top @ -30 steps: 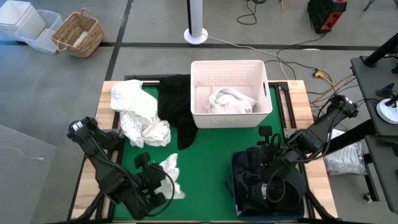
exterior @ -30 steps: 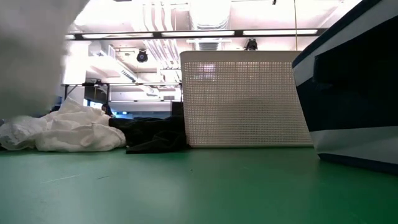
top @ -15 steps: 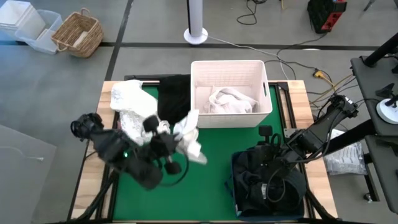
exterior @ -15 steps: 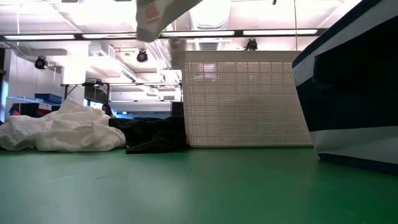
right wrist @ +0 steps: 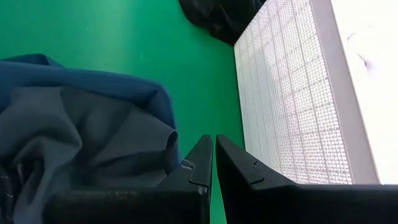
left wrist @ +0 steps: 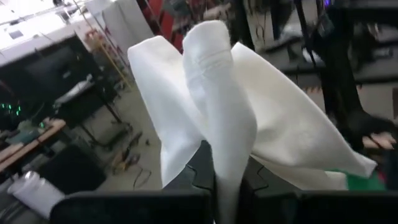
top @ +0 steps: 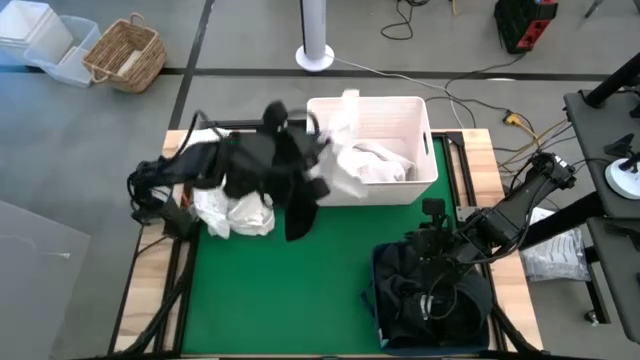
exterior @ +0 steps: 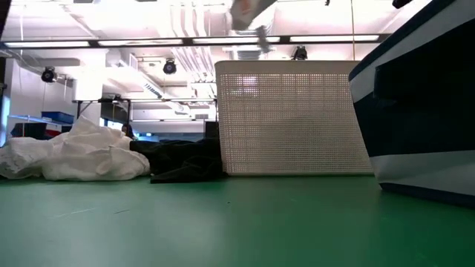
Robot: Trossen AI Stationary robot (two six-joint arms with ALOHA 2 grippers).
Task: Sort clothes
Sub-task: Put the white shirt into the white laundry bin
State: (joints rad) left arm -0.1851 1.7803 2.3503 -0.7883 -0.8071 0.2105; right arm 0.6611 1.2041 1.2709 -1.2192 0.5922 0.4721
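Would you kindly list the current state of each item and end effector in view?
Left end effector: shut on a white garment, raised at the white bin's edge.
Right end effector: shut, empty, over the dark bin.
White bin: upright, white clothes inside.
Dark bin: holds dark clothes.
White pile: crumpled on mat.
Black garment: lying beside the white bin.

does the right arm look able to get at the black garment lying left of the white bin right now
Probably not easily. The right gripper sits shut over the navy bin, and the left arm, holding a white garment, stretches right over the black garment beside the white bin.
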